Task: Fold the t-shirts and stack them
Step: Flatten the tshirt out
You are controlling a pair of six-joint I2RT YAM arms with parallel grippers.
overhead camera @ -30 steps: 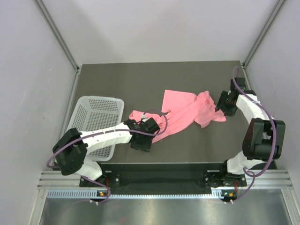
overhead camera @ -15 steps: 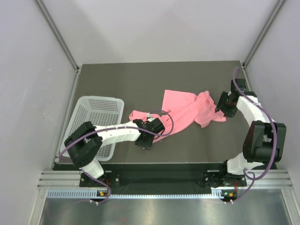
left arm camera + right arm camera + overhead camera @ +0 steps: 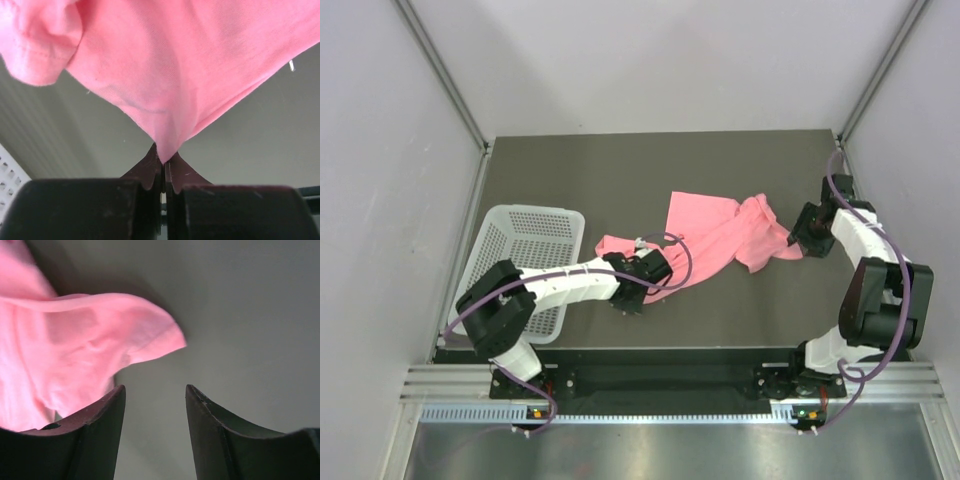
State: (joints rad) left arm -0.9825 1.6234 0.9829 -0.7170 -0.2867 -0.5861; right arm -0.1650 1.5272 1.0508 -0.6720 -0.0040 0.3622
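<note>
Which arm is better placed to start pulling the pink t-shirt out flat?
Left. Its pincer is shut on a fold of the t-shirt, ready to pull. The right pincer is open near the fabric's edge and grips nothing.

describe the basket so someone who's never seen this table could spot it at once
Start at the dark table and go to its left side. The basket sits there, a rectangular tub. It is the only white, rigid, hole-covered thing; its neighbour, the pink t-shirt, is soft crumpled cloth.
</note>
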